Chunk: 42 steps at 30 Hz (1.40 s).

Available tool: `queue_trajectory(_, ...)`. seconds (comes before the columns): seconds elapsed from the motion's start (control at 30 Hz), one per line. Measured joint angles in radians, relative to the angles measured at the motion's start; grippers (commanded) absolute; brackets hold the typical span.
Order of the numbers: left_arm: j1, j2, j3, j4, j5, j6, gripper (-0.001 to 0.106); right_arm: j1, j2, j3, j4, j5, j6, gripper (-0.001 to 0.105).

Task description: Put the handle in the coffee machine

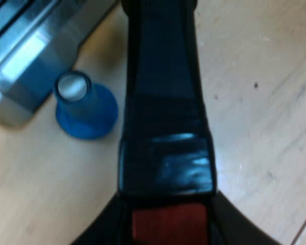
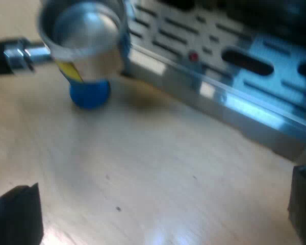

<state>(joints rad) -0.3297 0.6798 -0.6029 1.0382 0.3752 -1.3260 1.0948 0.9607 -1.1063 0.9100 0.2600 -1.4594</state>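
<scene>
- Left wrist view: the left gripper (image 1: 168, 230) is clamped on the dark handle (image 1: 163, 92) of the holder. Its black fingers (image 1: 99, 236) flank the handle on both sides, at the red end (image 1: 168, 222).
- The handle runs straight away from the camera, above the wooden table (image 1: 260, 102).
- A blue tamper (image 1: 84, 109) stands upright on the table with its pale round top up. It is just beside the handle but apart from it, and close to the base of the espresso machine (image 1: 25, 56).
- Right wrist view: the right gripper (image 2: 158, 214) has its fingers (image 2: 15, 217) spread wide, with nothing but bare table (image 2: 143, 153) between them.
- The holder (image 2: 84, 35) is out of the machine. Its open metal basket faces up, just off the front edge of the slotted drip tray (image 2: 219, 76).
- The basket covers the upper part of the tamper (image 2: 90, 94). Cannot tell whether the two touch.
- The machine front above the tray is dark, and no detail can be made out there.
</scene>
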Motion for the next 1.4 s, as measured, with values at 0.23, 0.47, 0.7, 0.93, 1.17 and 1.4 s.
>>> queue_trajectory(0.23, 0.059, -0.002, 0.000, 0.017, -0.020, 0.009, 0.000, 0.195, 0.000, 0.000, -0.083, 0.230, 0.054, 0.105)
queue_trajectory(0.47, 0.110, -0.002, 0.000, 0.032, -0.020, 0.012, 0.000, 0.305, 0.069, 0.000, -0.194, 0.361, 0.057, 0.105)
queue_trajectory(0.7, 0.144, -0.002, 0.000, 0.032, -0.024, 0.012, 0.000, 0.354, 0.190, 0.002, -0.309, 0.385, 0.061, 0.105)
queue_trajectory(0.93, 0.144, -0.002, 0.000, 0.032, -0.024, 0.012, 0.000, 0.354, 0.239, 0.001, -0.370, 0.388, 0.061, 0.105)
queue_trajectory(1.17, 0.144, -0.002, 0.000, 0.032, -0.024, 0.012, 0.000, 0.354, 0.239, 0.001, -0.375, 0.388, 0.057, 0.105)
queue_trajectory(1.4, 0.144, -0.002, 0.000, 0.032, -0.024, 0.012, 0.000, 0.354, 0.239, 0.001, -0.375, 0.388, 0.057, 0.105)
